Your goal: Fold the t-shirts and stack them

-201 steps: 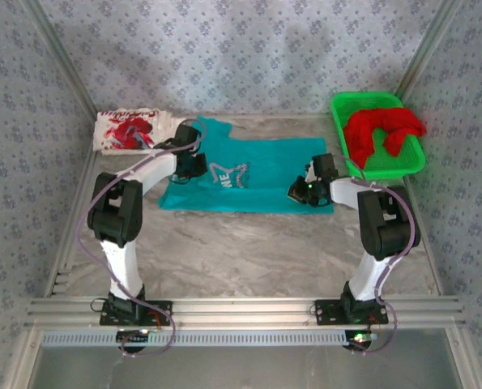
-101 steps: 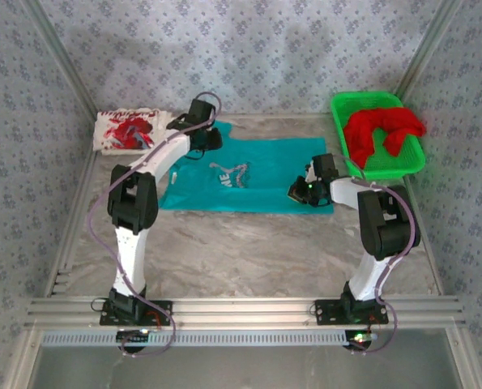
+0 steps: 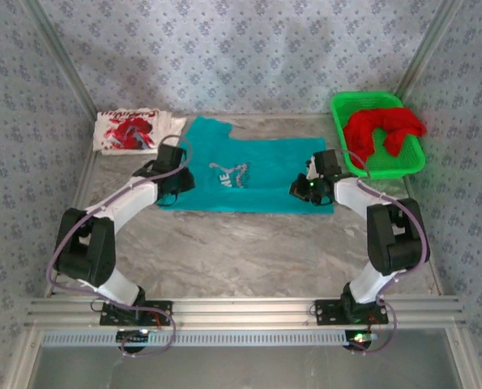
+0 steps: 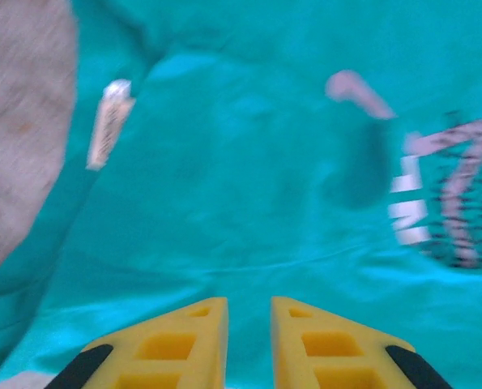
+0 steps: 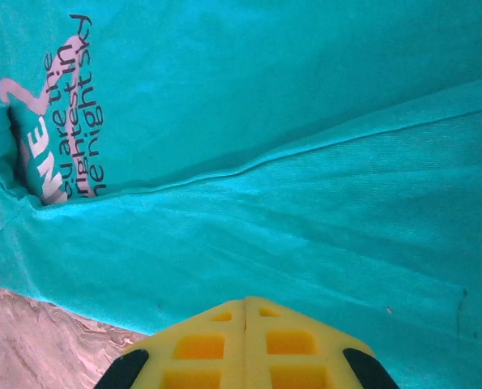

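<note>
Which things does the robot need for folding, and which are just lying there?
For the job: teal t-shirt, white t-shirt with red print, red t-shirt.
Just lying about: green basket, table.

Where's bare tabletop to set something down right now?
Free: the wide tabletop strip between the teal shirt's near hem and the near rail. Crowded: the far side, with white shirt, teal shirt and green basket side by side.

Lab cell: aluminium frame (image 3: 241, 308), wallpapered walls (image 3: 249, 57)
</note>
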You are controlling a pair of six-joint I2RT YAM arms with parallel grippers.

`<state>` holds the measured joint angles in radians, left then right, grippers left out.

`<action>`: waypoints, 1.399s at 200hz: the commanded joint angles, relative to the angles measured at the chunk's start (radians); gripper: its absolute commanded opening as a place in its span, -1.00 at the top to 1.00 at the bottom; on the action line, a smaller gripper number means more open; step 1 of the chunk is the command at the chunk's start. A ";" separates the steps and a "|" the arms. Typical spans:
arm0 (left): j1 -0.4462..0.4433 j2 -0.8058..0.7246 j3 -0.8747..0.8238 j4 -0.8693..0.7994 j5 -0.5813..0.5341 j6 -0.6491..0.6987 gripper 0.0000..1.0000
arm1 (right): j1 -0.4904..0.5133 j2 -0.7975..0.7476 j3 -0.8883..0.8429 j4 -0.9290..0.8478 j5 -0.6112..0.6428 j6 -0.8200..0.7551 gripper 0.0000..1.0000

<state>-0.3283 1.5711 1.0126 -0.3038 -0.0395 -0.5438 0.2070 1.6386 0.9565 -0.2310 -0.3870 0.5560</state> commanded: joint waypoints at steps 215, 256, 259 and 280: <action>-0.094 -0.320 -0.482 -0.096 0.058 -0.303 0.67 | -0.017 -0.358 -0.555 0.037 0.183 0.281 1.00; -0.156 -0.537 -0.516 -0.252 -0.032 -0.380 0.57 | -0.042 -0.538 -0.536 -0.083 0.232 0.251 1.00; -0.151 -0.545 -0.502 -0.266 -0.046 -0.367 0.57 | -0.045 -0.546 -0.526 -0.085 0.233 0.245 1.00; -0.071 -0.542 -0.372 -0.250 -0.068 -0.229 0.44 | -0.054 -0.554 -0.421 -0.096 0.248 0.187 1.00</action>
<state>-0.4656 1.0351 0.4976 -0.5041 -0.0334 -0.8734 0.1642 1.1034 0.4225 -0.2611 -0.1955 0.7956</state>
